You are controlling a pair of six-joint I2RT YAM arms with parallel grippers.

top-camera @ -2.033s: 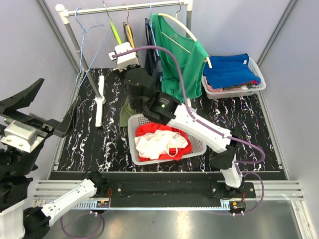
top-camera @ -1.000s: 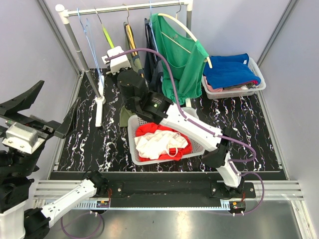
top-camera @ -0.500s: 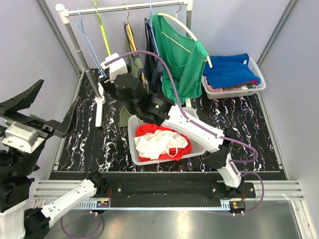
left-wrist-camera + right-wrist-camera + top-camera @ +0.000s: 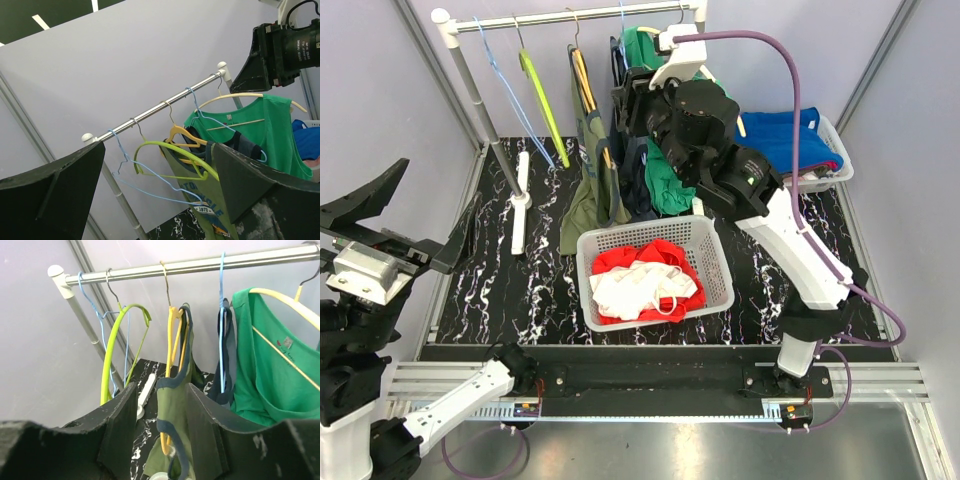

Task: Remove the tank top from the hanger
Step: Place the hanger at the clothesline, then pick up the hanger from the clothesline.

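The rail (image 4: 200,264) could be jolted if the tank top (image 4: 175,415), hung there on the yellow hanger (image 4: 171,340), is tugged sideways; the hanger could be dragged off with it. The right gripper (image 4: 160,395) is parted, empty, before it; the left gripper (image 4: 159,150) gapes, idle.

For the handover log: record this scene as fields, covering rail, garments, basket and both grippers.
Rail: five hangers; blue wire hanger and lime hanger bare
Hung garments: olive tank top on yellow hanger, navy top, green top
Front basket: red and white clothes
Left gripper: open, empty
Right gripper: open, facing olive tank top, not gripping
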